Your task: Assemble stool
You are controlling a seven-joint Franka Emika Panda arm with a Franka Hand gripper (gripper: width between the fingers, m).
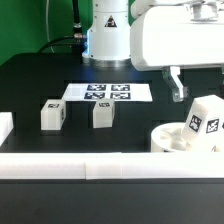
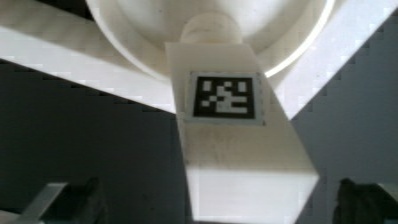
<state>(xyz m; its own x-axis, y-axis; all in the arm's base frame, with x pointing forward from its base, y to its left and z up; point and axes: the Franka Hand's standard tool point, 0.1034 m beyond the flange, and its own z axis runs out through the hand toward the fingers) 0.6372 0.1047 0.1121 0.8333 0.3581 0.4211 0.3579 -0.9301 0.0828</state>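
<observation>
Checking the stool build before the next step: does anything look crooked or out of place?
One leg sits tilted in the seat rather than straight, so it looks not fully seated. The tool hangs open above it. The other two legs lie on their sides on the table.

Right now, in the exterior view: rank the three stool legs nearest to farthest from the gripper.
1. Leg on the seat: exterior view's right, resting on the round seat, just below the gripper.
2. Middle leg: on the table, in front of the marker board.
3. Left leg: farthest toward the exterior view's left.
</observation>
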